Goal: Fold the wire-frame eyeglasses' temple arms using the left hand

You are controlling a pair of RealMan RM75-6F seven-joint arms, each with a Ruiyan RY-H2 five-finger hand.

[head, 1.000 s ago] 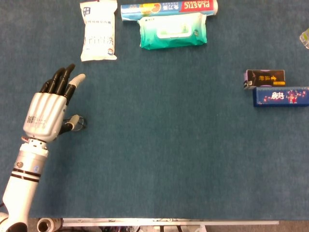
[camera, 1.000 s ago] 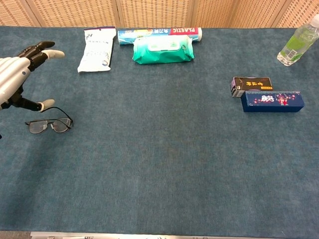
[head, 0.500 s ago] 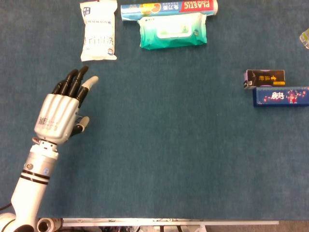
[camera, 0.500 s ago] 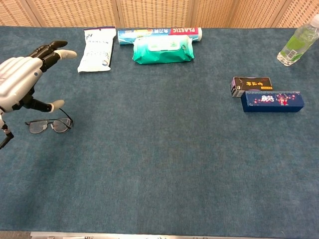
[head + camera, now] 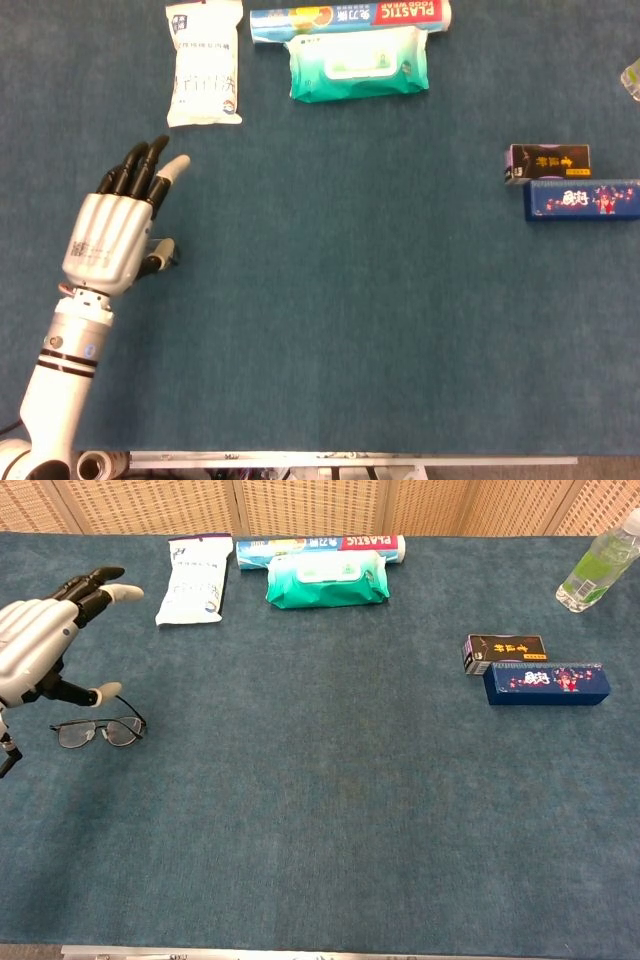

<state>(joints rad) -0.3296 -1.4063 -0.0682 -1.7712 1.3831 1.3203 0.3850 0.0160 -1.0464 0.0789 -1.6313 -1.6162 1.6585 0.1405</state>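
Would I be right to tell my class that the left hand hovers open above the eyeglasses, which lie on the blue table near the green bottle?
Not quite. The chest view shows the eyeglasses on the table under the open left hand, but the green bottle stands in the far opposite corner, nowhere near them.
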